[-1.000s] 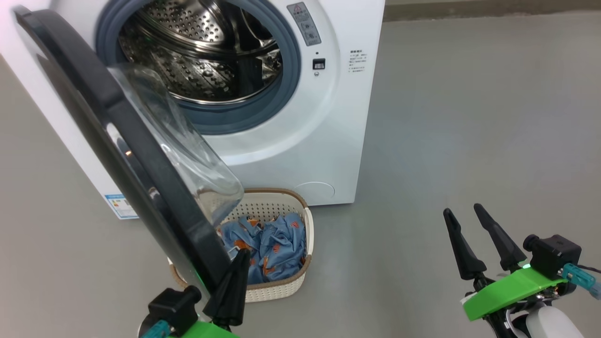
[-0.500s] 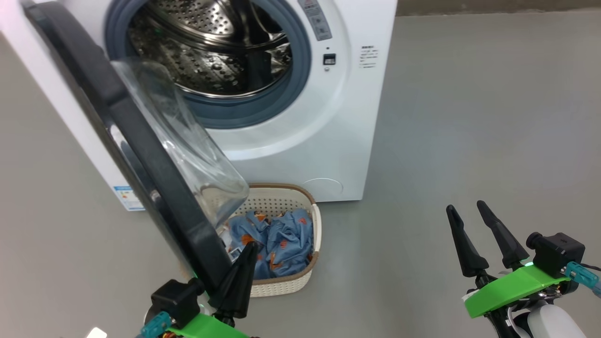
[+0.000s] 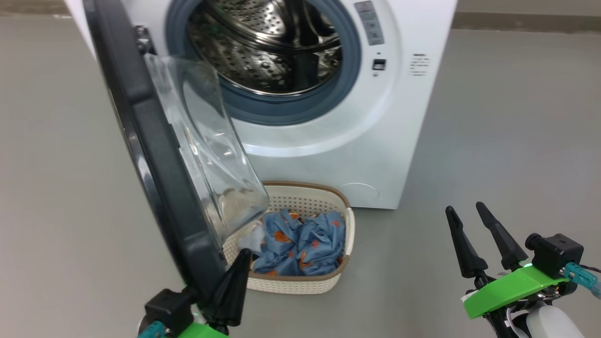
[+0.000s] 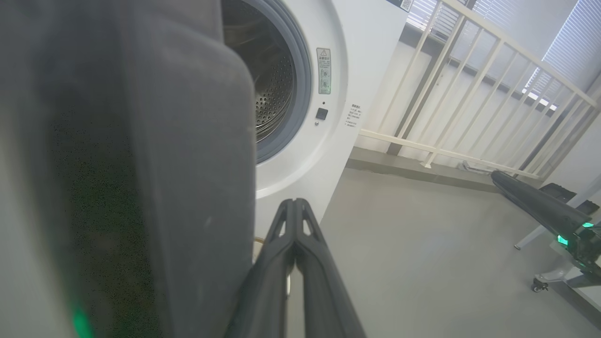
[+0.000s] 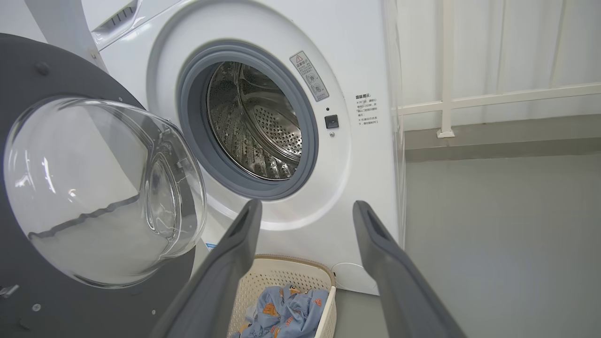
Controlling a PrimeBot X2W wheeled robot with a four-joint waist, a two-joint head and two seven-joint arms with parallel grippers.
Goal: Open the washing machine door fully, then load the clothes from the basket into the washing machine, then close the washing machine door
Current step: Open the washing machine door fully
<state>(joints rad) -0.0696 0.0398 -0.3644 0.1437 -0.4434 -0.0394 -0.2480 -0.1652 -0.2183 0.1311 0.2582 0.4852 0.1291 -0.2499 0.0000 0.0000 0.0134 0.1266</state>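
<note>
Left gripper [image 3: 243, 257] is being held with fingers [image 3: 233, 286] pressed together, nothing clasped, its tip just right of the one washing machine door [image 3: 155, 164], seemingly touching its lower rim. The door is standing edge-on, running away toward its hinge, so a leftward push is judged to open it fully. Just beyond, one basket [image 3: 300, 285] holding one pile of clothes [image 3: 303, 241] is being overhung by the door's glass. Farther off, the washing machine [image 3: 328, 155] is gaping. Well right, the right gripper [image 3: 462, 210] is being held spread and empty, leaving the left arm nearer.

White washing machine [image 3: 328, 155] with a glossy black door [image 3: 155, 155] and grey-blue gasket [image 3: 281, 112]. Cream perforated basket [image 3: 300, 281] — brown woven-look rim — holds light-blue clothes [image 3: 305, 239] printed with orange figures. Plain grey floor [image 3: 493, 141].
</note>
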